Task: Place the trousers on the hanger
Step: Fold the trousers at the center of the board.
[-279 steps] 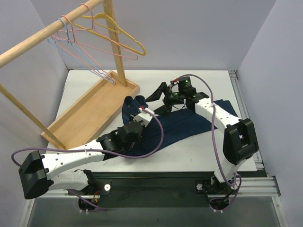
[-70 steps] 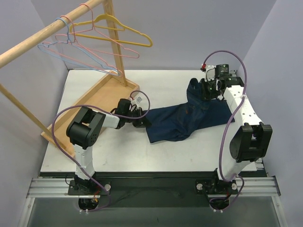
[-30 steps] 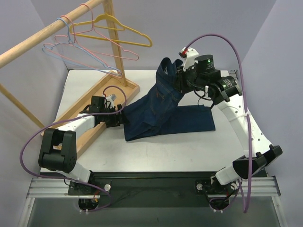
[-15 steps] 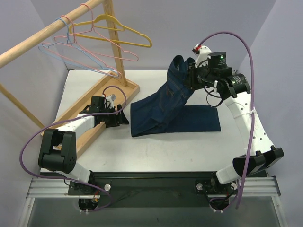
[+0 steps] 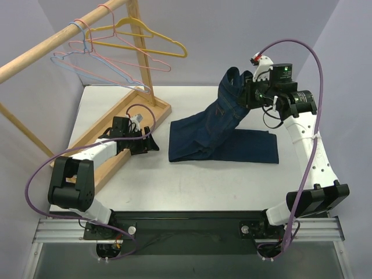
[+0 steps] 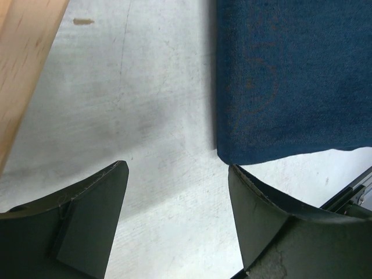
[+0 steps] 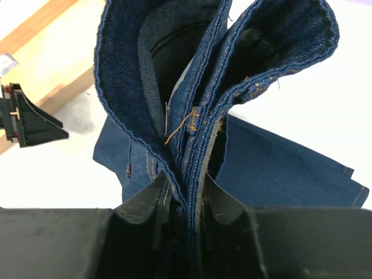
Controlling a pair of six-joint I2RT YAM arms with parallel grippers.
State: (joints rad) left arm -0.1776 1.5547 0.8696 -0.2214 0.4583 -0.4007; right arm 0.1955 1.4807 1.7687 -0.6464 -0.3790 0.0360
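- The right pincer point(image 7: 185, 195) is clamped on a bunched fold at the waist of the trousers point(image 5: 224, 136). Denim wraps its fingertips, so how deep the bite goes is hard to make out.
- In the top view the raised waist hides only the tips of that pincer. The legs slope down from it and lie flat on the worktop point(image 5: 203, 186).
- The left wrist view shows only one hem corner of the trousers, cut off by the top and right edges.
- The left pincer point(image 6: 177, 192) stands wide apart and holds nothing. It sits low over the worktop just beside that hem corner, not touching it.
- A strip of the wooden tray point(image 5: 110, 145) shows at the edge of the left wrist view; the rest is out of frame.
- The hanger point(image 5: 93, 74) hangs on the rail point(image 5: 58, 43), well apart from the trousers. Its wires cross the pink hangers point(image 5: 125, 61), so its outline is hard to follow. The yellow hanger point(image 5: 154, 46) hangs beside them.
- Compared with half a second ago, the waist is held further right, and the hem has slid away from the left pincer, widening the gap.
- A second ago the left pincer met the hem; now bare worktop lies between them.
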